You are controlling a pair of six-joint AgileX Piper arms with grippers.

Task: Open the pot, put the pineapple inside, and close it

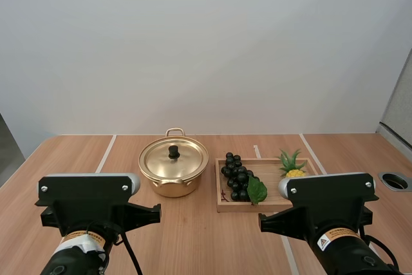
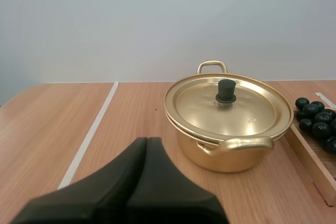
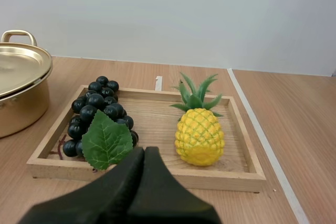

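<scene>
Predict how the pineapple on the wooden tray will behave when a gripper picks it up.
The pineapple looks like a stiff moulded toy, so it is probably light and unlikely to squash. Its rounded, bumpy body may roll if nudged. Its thin leaf crown probably bends.

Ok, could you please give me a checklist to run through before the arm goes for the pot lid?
1. The round gold metal lid seated on the gold two-handled pot: ok.
2. The black knob on the lid unobstructed: ok.
3. The left jaws open for the knob: not ok, shut together as one wedge.
4. The right jaws open: not ok, also shut.
5. The yellow pineapple with its green crown lying on its side in the shallow wooden tray, apart from the dark grape bunch: ok.
6. The pot's inside empty: cannot tell, the lid covers it.
</scene>
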